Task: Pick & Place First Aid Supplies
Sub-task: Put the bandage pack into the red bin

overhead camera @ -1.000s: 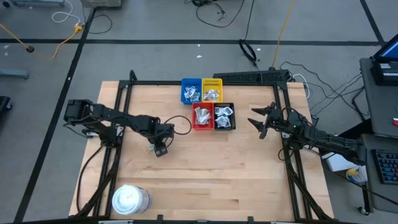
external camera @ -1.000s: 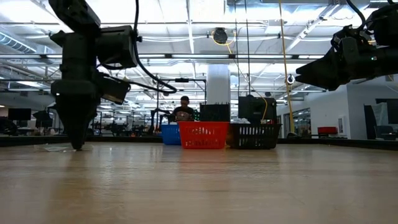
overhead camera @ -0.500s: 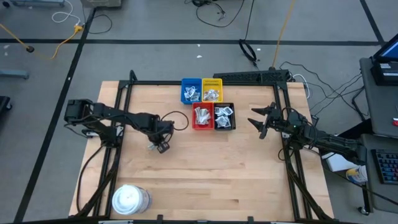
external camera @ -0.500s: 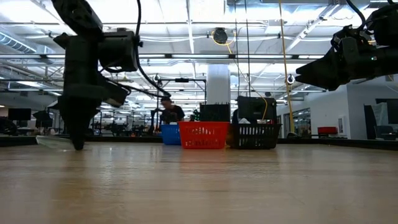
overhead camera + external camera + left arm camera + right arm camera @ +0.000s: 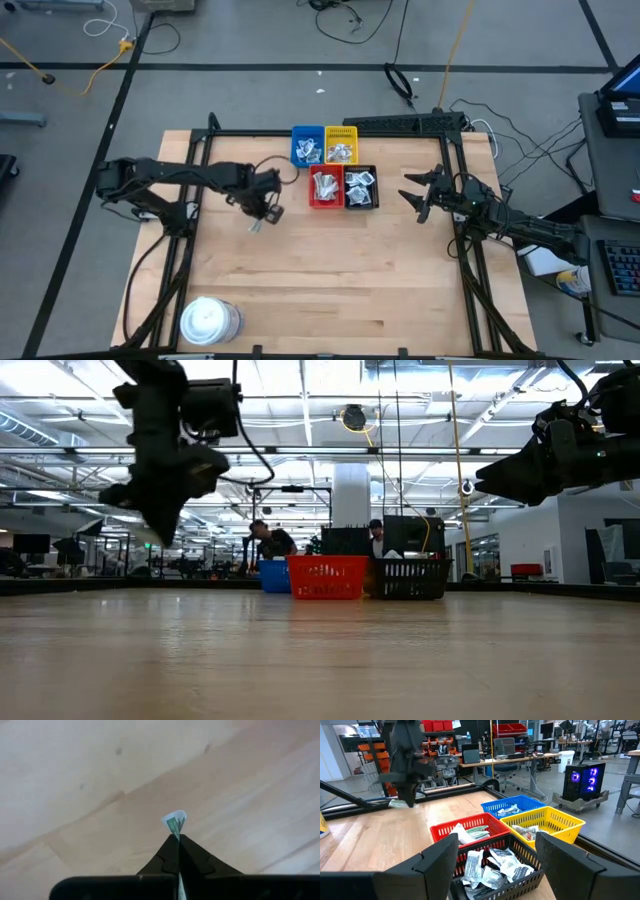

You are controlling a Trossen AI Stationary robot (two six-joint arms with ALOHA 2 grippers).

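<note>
From where I stand, most of the work seems already done. The four trays near the far edge of the desk [image 5: 400, 290] are all filled with wrapped packets: the blue tray [image 5: 306, 147], the yellow tray [image 5: 341, 145], the red tray [image 5: 325, 187] and the black tray [image 5: 361, 187]. I see no loose packet lying on the bare wood, so I judge that the one now carried is among the last. What is left is to bring it over a tray and drop it in.

The left gripper [image 5: 262, 212] is closed on one small packet [image 5: 174, 821], a pale one with a green mark. The packet sticks out just beyond the pinched fingertips [image 5: 172, 851] and bends a little there. The gripper hangs above the desk, clear of the wood, a bit to the left of the red tray and not yet over any tray.

The right gripper [image 5: 421, 196] waits near the right edge of the desk, just beside the black tray, with its fingers spread wide and nothing between them. A white tub [image 5: 209, 321] stands at the near left corner.
</note>
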